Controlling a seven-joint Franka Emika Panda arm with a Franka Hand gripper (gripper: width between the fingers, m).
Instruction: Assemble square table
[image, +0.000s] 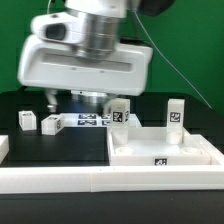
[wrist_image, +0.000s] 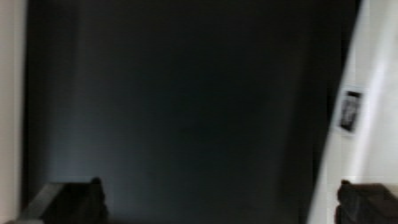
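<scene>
**Square table: nothing grabbed now**

Gripper (image: 63, 98) hangs over the back of the bench, fingers (wrist_image: 79, 200) wide apart and empty. Tabletop (image: 160, 148) sits snug against the front rail (image: 60, 182), I'd guess so it can't slide. Two legs stand in its back corners.
</scene>
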